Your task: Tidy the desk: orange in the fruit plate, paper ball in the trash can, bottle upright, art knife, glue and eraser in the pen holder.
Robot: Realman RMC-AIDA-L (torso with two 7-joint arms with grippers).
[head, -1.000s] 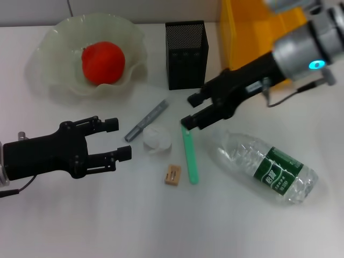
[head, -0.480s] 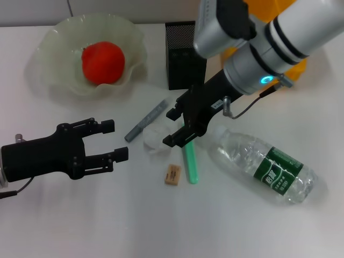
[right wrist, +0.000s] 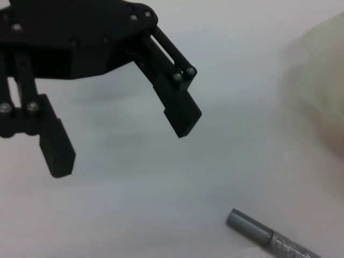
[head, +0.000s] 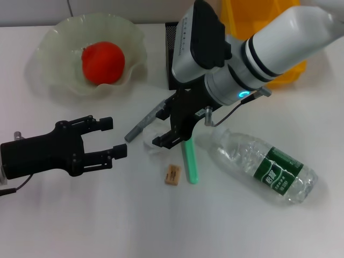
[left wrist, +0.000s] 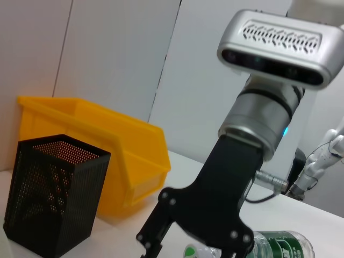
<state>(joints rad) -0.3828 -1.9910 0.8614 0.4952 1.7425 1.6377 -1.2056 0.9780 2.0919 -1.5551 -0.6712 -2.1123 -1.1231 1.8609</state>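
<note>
My right gripper [head: 162, 127] has swung in from the glue [head: 189, 158] — fingers spread, empty — apparently over the half-hidden paper ball [head: 152, 144]. Left gripper [head: 110, 138] waits open, and grasping the ball comes next.

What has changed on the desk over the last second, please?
The right gripper swung in from the robot's right, past the green glue stick, and now hangs open over the paper ball. It grasped nothing. The left gripper, orange and bottle stayed put.
</note>
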